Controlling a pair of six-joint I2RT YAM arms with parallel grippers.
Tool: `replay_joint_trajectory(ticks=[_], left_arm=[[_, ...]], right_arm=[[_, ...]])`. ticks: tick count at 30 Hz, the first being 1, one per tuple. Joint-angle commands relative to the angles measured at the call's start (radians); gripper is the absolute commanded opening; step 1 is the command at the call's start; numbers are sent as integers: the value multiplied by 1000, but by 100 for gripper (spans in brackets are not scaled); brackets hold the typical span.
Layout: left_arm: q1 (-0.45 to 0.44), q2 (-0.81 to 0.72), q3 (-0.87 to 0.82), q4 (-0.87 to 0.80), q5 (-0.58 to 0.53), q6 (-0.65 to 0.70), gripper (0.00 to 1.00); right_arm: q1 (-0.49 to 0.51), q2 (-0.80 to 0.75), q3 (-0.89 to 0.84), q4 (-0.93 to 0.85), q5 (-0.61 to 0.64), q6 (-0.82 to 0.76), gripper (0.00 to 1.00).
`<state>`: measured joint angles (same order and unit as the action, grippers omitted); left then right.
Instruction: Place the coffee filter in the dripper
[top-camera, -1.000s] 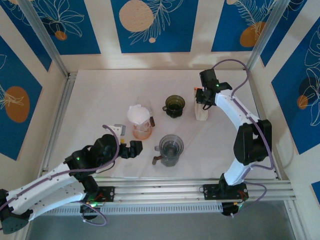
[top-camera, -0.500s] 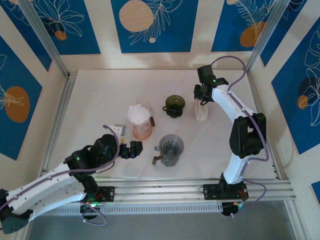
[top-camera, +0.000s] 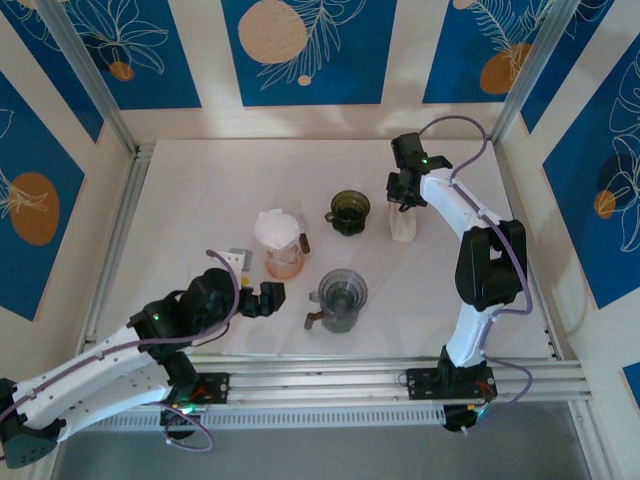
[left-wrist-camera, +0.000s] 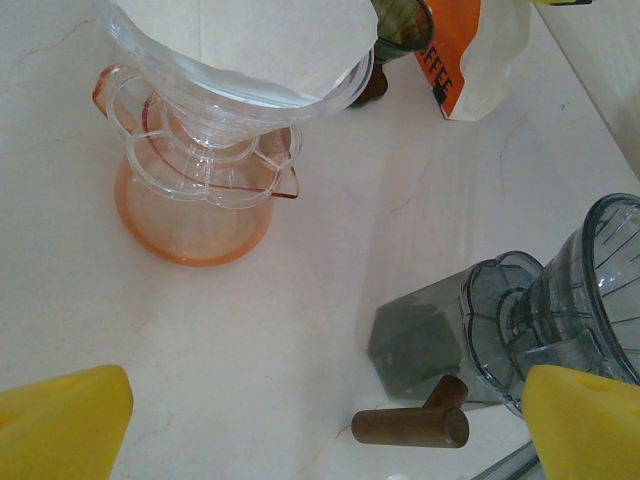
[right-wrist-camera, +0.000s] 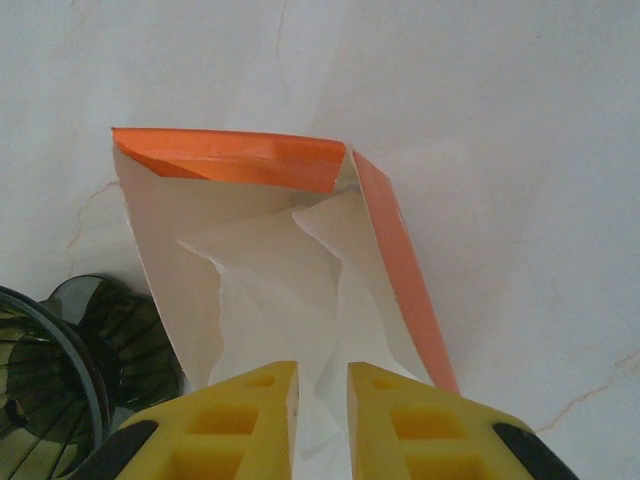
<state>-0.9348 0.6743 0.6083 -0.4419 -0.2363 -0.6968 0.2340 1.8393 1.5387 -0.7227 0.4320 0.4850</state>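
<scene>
Closing over the mouth of the orange-topped pouch (right-wrist-camera: 240, 160), right gripper (right-wrist-camera: 322, 392) fingers nearly together, table 1 o'clock. Pouch print reads "FFEE", cut off. Left gripper (left-wrist-camera: 325, 420) spread wide, 7 o'clock. Clear dripper (top-camera: 278, 232) near centre, 9 o'clock of pouch.

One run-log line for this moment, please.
right gripper: closing, empty, over filter bag | left gripper: open, near clear dripper

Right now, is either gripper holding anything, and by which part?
The right gripper holds nothing yet, its fingers still apart over the open orange-rimmed bag. The left gripper is open and holds nothing.
</scene>
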Motion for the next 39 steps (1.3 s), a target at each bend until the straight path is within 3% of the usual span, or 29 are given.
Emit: replay_joint_trajectory(ticks=[1, 15, 23, 39], left_arm=[[13, -7, -6, 0, -2, 18, 100], [26, -5, -13, 5, 8, 22, 100], [33, -5, -14, 3, 13, 22, 100], [40, -15, -19, 3, 25, 14, 100]], right_arm=[[-8, 9, 21, -13, 20, 19, 21], [-10, 26, 14, -6, 14, 26, 17], [-9, 9, 0, 2, 19, 30, 0], [-9, -150, -62, 30, 62, 2, 0]])
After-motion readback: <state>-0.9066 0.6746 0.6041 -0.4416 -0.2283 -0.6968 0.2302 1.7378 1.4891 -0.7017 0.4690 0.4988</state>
